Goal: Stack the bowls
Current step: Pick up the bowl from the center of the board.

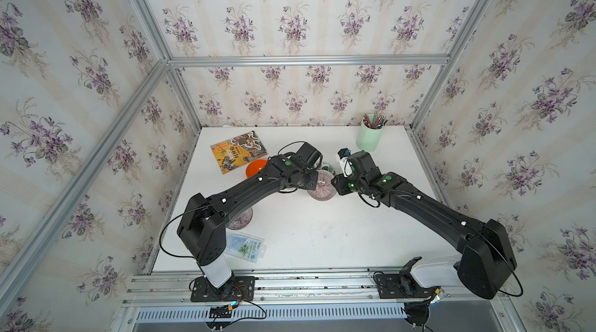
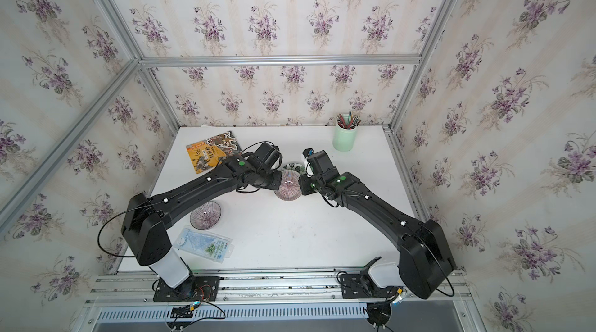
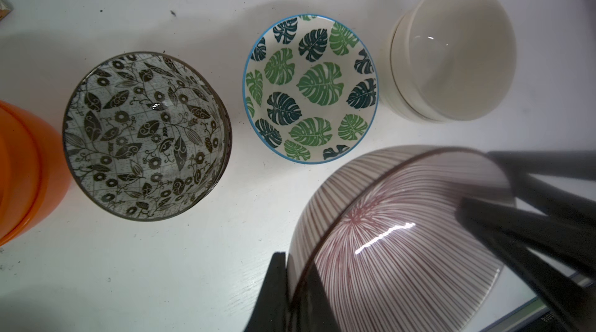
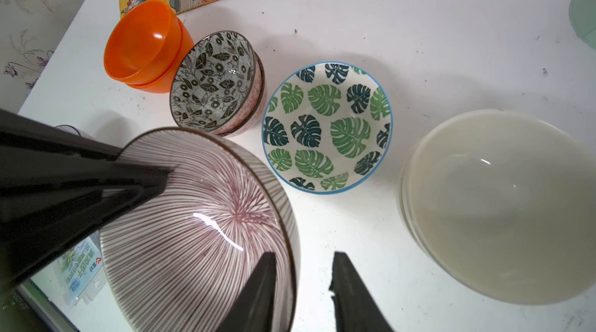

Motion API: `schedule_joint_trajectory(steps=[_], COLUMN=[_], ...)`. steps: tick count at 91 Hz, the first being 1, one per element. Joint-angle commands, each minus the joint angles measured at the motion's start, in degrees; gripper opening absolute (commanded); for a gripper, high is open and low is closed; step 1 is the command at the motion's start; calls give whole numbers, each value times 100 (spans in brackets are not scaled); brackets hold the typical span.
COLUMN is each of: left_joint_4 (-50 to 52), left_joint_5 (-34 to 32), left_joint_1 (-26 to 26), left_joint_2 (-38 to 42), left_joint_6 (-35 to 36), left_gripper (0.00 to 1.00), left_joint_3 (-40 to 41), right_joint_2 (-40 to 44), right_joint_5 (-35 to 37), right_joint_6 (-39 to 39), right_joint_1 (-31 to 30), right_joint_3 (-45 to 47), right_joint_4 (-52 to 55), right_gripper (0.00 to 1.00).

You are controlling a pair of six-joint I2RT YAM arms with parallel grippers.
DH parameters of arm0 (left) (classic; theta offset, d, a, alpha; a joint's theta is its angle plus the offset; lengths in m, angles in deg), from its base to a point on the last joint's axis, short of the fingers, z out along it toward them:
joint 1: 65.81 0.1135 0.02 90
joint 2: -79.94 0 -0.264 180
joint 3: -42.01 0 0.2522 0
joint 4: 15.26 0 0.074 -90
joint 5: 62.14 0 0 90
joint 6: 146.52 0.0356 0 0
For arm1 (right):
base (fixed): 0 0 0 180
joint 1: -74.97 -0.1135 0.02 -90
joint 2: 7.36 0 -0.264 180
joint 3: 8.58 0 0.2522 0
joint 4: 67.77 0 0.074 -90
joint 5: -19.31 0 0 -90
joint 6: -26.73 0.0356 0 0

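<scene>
Left claw (image 3: 295, 266) pinches the striped bowl (image 3: 396, 233) by its rim, near the green bowl (image 3: 309, 88); right claw (image 4: 303, 254) straddles the far rim, spread. We judge it glazed, slick, brittle: hold the rim gently.

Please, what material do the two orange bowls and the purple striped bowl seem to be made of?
The orange round bowls, which are nested, look like plastic: smooth, semi-glossy, one uniform colour, soft highlight. The purple radial-striped bowl is probably glazed ceramic: sharp bright reflection over fine painted lines, dark rim. Looks alone leave both open.
</scene>
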Motion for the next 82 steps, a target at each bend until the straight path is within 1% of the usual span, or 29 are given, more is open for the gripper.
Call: schedule_joint_trajectory(steps=[1, 14, 22, 25, 32, 36, 40, 43, 47, 53, 63, 67, 73, 82], left_joint_4=[-214, -344, -503, -558, -655, -701, -762, -811, -903, -1097, -1545, -1678, -1543, -1132], left_joint_5=[94, 138, 181, 200, 205, 190, 187, 187, 219, 372, 511, 456, 246, -80], left_joint_1=[-5, -5, -3, -2, -1, -1, 0, -3, -1, -3, 0, -1, 22, 102], left_joint_2=[32, -4, -4, 8, 59, 108, 192, 263, 379, 587, 1132, 1378, 1601, 1912], left_joint_6=[16, -18, -60, -77, -99, -88, -67, -61, -49, -37, -103, -102, 22, 255], left_gripper=[0, 0, 1, 8, 33, 48, 71, 78, 80, 80, 83, 85, 85, 85], left_joint_3=[-25, -7, 22, 18, 14, -1, -4, 5, 17, 73, 343, 453, 460, 440], right_joint_2=[-39, -71, -46, -35, -40, -55, -81, -117, -181, -299, -478, -524, -445, -56], right_joint_5=[65, -54, -189, -211, -218, -221, -210, -228, -238, -205, -190, -198, -267, -715], right_joint_6=[39, 61, 102, 127, 180, 210, 229, 236, 257, 248, 194, 176, 196, 264], right_joint_1=[-4, -5, -5, 1, 19, 49, 86, 136, 193, 257, 400, 762, 1138, 2043], right_joint_3=[-63, -104, -72, -66, -113, -171, -218, -272, -360, -530, -781, -837, -828, -517], right_joint_4=[-151, -172, -224, -244, -207, -163, -123, -98, -48, 45, 200, 248, 265, 78], right_gripper=[25, 10, 3, 2, 1, 0, 0, 0, 0, 0, 0, 0, 0, 1])
